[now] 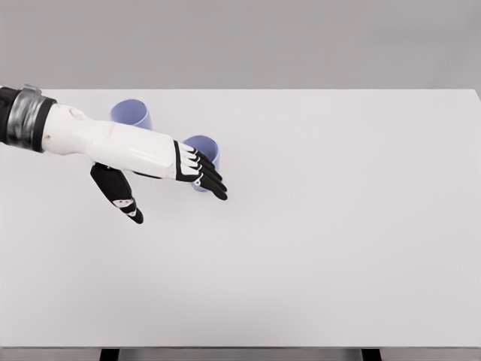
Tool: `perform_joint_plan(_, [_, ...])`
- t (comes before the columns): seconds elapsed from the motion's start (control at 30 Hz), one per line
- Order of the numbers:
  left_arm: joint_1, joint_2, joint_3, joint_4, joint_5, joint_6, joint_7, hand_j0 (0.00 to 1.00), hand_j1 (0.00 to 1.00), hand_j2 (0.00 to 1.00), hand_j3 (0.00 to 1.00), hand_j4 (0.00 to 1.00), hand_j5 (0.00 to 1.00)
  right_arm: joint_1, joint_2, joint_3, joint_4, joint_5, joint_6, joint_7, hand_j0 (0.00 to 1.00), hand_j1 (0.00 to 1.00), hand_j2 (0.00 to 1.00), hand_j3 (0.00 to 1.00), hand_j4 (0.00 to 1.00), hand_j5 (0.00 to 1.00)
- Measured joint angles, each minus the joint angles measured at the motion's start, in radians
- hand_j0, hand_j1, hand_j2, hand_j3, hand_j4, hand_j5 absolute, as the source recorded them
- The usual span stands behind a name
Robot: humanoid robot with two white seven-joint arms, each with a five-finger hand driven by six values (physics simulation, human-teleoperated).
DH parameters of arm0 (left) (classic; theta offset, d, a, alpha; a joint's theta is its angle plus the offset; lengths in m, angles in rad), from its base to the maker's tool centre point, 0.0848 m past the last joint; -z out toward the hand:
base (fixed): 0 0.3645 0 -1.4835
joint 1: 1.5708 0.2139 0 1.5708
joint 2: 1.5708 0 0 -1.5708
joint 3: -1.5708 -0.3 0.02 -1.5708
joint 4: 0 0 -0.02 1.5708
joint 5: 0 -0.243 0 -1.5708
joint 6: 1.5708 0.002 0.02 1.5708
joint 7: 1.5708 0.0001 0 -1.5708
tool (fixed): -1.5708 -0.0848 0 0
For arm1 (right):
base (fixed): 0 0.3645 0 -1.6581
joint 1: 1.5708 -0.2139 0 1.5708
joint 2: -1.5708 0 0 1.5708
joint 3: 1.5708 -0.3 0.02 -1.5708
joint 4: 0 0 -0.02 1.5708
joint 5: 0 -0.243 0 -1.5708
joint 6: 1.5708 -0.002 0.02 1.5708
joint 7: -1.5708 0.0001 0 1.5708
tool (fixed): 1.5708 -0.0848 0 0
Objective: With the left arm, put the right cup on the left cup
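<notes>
Two light purple cups stand upright on the white table [338, 226]. The left cup [132, 114] is at the back left, partly behind my forearm. The right cup [204, 147] stands a little nearer and to the right. My left hand [180, 188] reaches in from the left edge, its black fingers [207, 174] stretched straight across the front of the right cup, hiding its lower part. The thumb [120, 197] hangs down and away toward the near side. The hand is open and not closed around the cup. The right arm does not show.
The table's far edge runs just behind the left cup, against a grey wall. Two dark table legs [110, 354] show at the bottom edge.
</notes>
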Motion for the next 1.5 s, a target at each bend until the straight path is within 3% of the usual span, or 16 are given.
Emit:
perform_joint_plan(0.13, [-0.008, -0.016, 0.016, 0.017, 0.006, 0.000, 0.000, 1.00, 1.00, 1.00, 1.00, 1.00, 1.00, 0.009, 0.000, 0.002, 0.002, 0.000, 0.000, -0.001, 1.00, 1.00, 1.00, 1.00, 1.00, 1.00])
perform_joint_plan(0.3, [0.003, -0.076, 0.076, 0.171, 0.004, 0.000, 0.000, 1.00, 1.00, 1.00, 1.00, 1.00, 1.00, 0.009, 0.000, 0.000, 0.003, 0.000, 0.000, 0.000, 1.00, 1.00, 1.00, 1.00, 1.00, 1.00])
perform_joint_plan(0.43, [0.023, -0.147, 0.084, 0.285, -0.005, 0.000, 0.000, 1.00, 1.00, 1.00, 1.00, 1.00, 1.00, 0.009, 0.000, 0.000, 0.003, 0.000, 0.000, 0.000, 1.00, 1.00, 1.00, 1.00, 1.00, 1.00])
perform_joint_plan(0.63, [0.118, -0.239, 0.099, 0.444, -0.030, 0.000, 0.000, 1.00, 1.00, 1.00, 1.00, 1.00, 1.00, 0.009, 0.000, -0.001, 0.003, 0.000, 0.000, 0.000, 1.00, 1.00, 1.00, 1.00, 1.00, 1.00])
perform_joint_plan(0.77, [0.175, -0.305, 0.149, 0.542, -0.082, 0.000, 0.000, 1.00, 1.00, 1.00, 1.00, 1.00, 1.00, 0.009, 0.000, -0.001, 0.003, 0.000, 0.000, 0.000, 1.00, 1.00, 1.00, 1.00, 1.00, 1.00])
perform_joint_plan(1.1, [0.210, -0.327, 0.171, 0.578, -0.133, 0.000, 0.000, 1.00, 1.00, 1.00, 1.00, 1.00, 1.00, 0.009, 0.000, -0.001, 0.003, 0.000, 0.000, 0.000, 1.00, 1.00, 1.00, 1.00, 1.00, 1.00])
perform_joint_plan(1.2, [0.265, -0.328, 0.208, 0.579, -0.185, -0.001, 0.000, 1.00, 1.00, 1.00, 1.00, 1.00, 1.00, 0.009, 0.000, -0.001, 0.003, 0.000, 0.000, 0.000, 1.00, 1.00, 1.00, 1.00, 1.00, 1.00])
perform_joint_plan(1.5, [0.268, -0.335, 0.273, 0.575, -0.232, 0.000, 0.000, 1.00, 1.00, 1.00, 1.00, 1.00, 1.00, 0.009, 0.000, -0.001, 0.003, 0.000, 0.000, 0.000, 1.00, 1.00, 1.00, 1.00, 1.00, 1.00])
